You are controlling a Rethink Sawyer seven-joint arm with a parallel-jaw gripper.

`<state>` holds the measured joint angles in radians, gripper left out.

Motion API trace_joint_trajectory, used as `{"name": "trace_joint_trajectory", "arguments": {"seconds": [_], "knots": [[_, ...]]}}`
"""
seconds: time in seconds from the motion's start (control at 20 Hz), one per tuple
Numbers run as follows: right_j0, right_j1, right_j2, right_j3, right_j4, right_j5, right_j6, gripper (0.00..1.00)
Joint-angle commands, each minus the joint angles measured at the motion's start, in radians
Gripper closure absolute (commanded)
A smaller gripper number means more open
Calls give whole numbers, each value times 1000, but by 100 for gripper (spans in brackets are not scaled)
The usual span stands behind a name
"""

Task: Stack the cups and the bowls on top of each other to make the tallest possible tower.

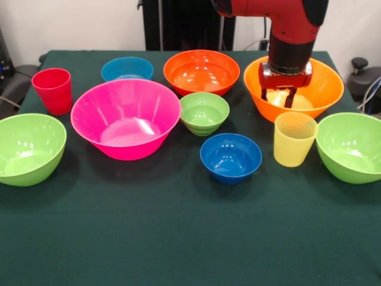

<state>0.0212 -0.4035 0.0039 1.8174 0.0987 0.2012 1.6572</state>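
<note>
All cups and bowls stand apart on the green cloth; nothing is stacked. My gripper hangs open and empty inside the rim of the yellow-orange bowl at the back right. The ribbed yellow cup stands just in front of that bowl. The red cup is at the far left. The large pink bowl sits left of centre, with the light blue bowl and orange-red bowl behind it. A small green bowl and the dark blue bowl are in the middle.
Two large lime green bowls flank the spread, one at the left edge and one at the right edge. The green cloth runs wide in front of all the objects. Black equipment stands behind the table.
</note>
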Motion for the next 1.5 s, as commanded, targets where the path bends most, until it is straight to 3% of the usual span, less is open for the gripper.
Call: {"name": "trace_joint_trajectory", "arguments": {"seconds": [0.05,0.2,0.6,1.1,1.5], "knots": [[12,13,29,-93,29,38,156,0],[8,-20,29,-87,31,52,169,0],[-6,-86,23,-159,39,243,150,0],[-46,-100,29,-291,49,477,158,0],[-89,-69,27,-395,49,549,159,0]]}}
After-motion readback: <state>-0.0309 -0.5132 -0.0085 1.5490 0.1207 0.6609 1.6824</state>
